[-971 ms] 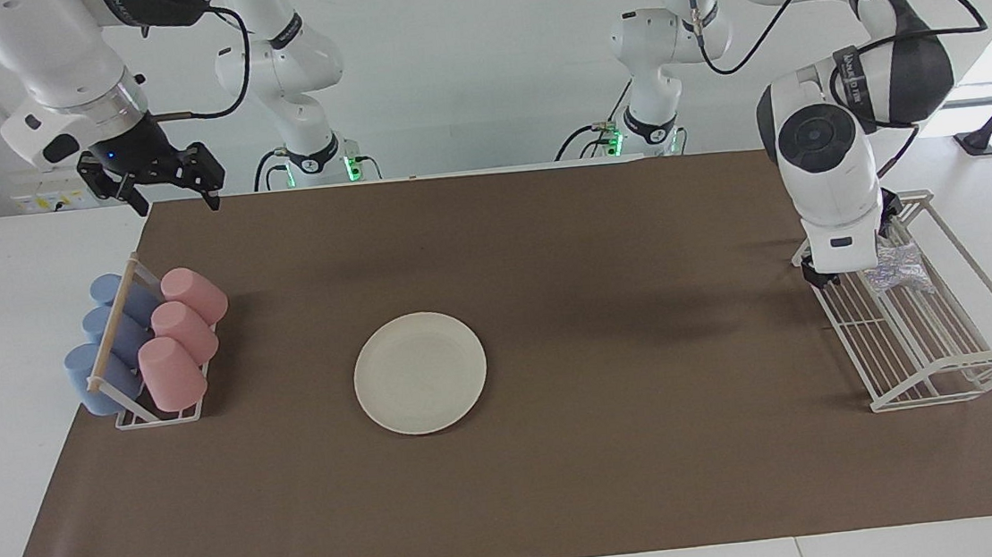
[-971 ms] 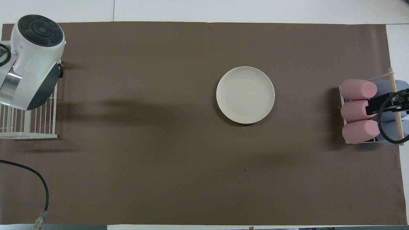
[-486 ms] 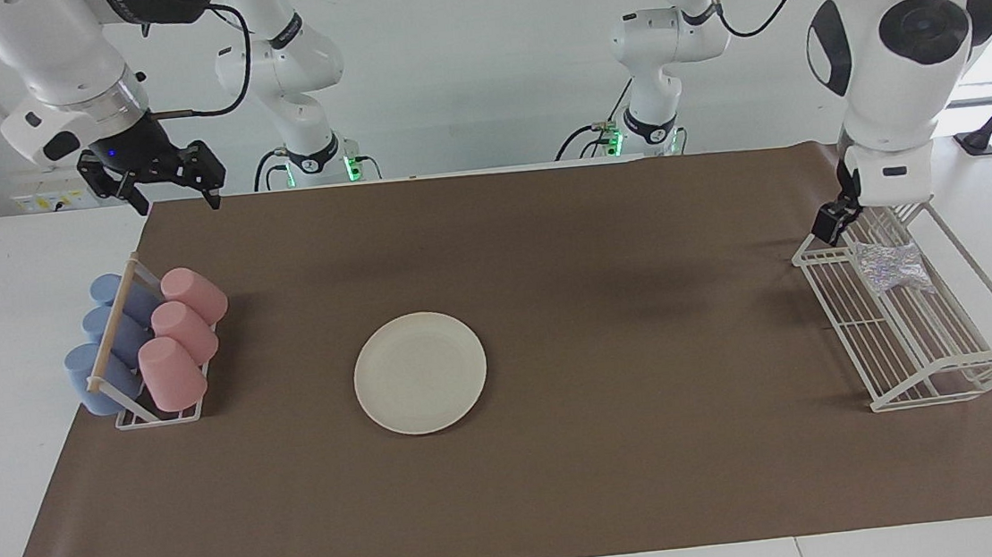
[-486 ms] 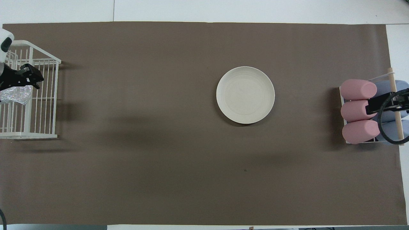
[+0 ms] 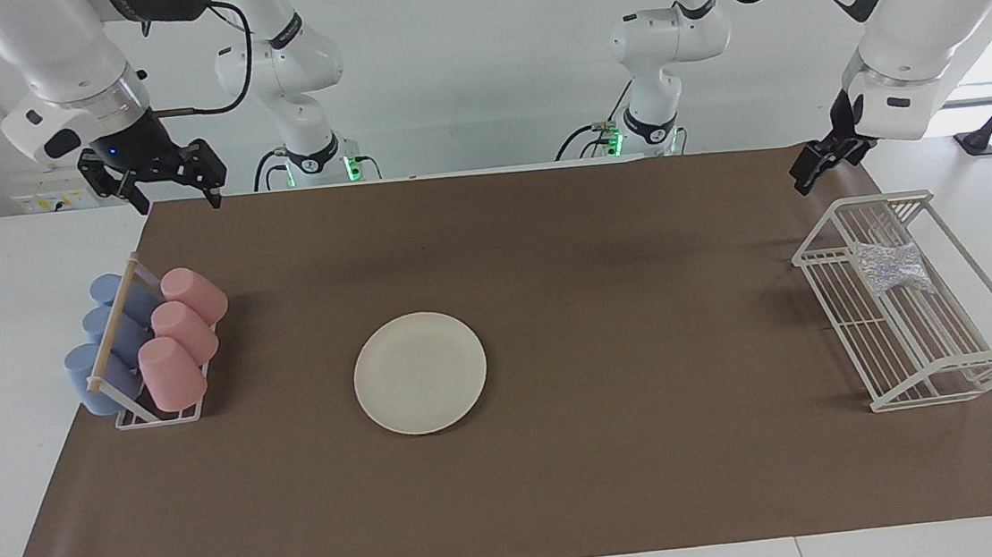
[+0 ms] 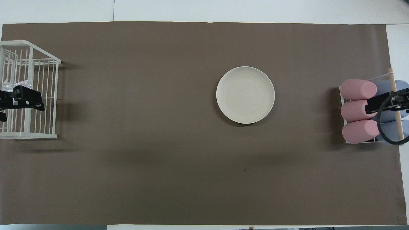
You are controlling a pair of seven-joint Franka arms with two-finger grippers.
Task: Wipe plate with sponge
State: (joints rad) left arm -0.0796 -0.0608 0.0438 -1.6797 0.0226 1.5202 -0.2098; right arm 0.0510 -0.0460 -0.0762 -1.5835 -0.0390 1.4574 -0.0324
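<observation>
The cream-white plate (image 5: 420,372) lies flat on the brown mat near the table's middle, and it also shows in the overhead view (image 6: 245,95). The silvery sponge (image 5: 888,267) lies in the white wire rack (image 5: 963,386) at the left arm's end of the table. In the overhead view the sponge (image 6: 12,84) is partly covered. My left gripper (image 5: 812,170) hangs in the air over the rack, holding nothing and apart from the sponge. My right gripper (image 5: 175,199) is open and empty, waiting high over the cup rack at the right arm's end.
A small rack (image 5: 158,417) (image 5: 106,339) with three pink cups (image 5: 182,333) and blue cups lying on their sides stands at the right arm's end. The brown mat (image 5: 622,483) covers most of the white table.
My left arm has risen out of the wire rack and drawn back toward the robots. The sponge stayed in the rack. The right arm has not moved.
</observation>
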